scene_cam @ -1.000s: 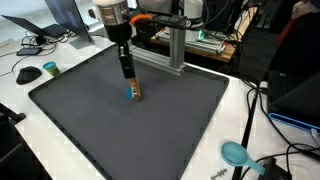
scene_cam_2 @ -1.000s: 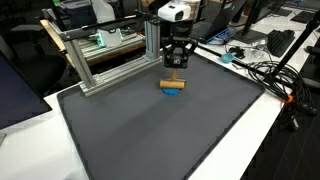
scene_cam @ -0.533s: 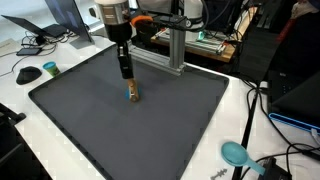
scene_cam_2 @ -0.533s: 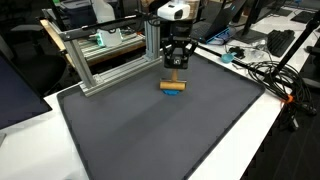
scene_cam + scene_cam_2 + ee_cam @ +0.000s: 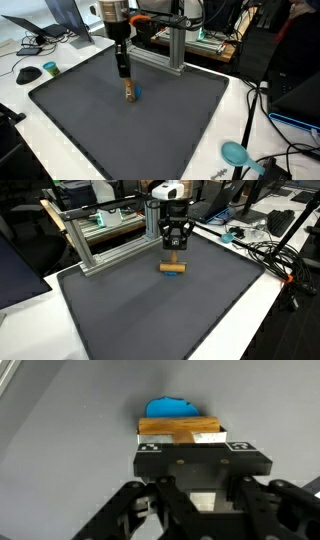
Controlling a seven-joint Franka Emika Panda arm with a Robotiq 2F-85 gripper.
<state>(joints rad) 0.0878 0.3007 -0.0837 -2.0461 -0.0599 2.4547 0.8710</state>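
Observation:
My gripper point(image 5: 124, 72) hangs over the dark mat point(image 5: 110, 130), near the aluminium frame. It is shut on the short stem of a wooden T-shaped tool point(image 5: 174, 266) whose crossbar rests low on the mat. A small blue piece point(image 5: 136, 92) lies right against the crossbar. In the wrist view the gripper point(image 5: 190, 452) fills the lower half, with the wooden tool point(image 5: 165, 429) just beyond its black pads and the blue piece point(image 5: 171, 407) behind that. The blue piece barely shows in an exterior view point(image 5: 174, 272), under the bar.
An aluminium frame point(image 5: 172, 45) stands at the mat's back edge. A computer mouse point(image 5: 28, 73) and a small green jar point(image 5: 50, 68) lie on the white table beside the mat, a teal scoop point(image 5: 236, 153) and cables at its other side. Laptops and clutter sit behind.
The gripper and wooden tool have barely shifted across the mat. The blue piece now shows on the other side of the bar and is nearly covered.

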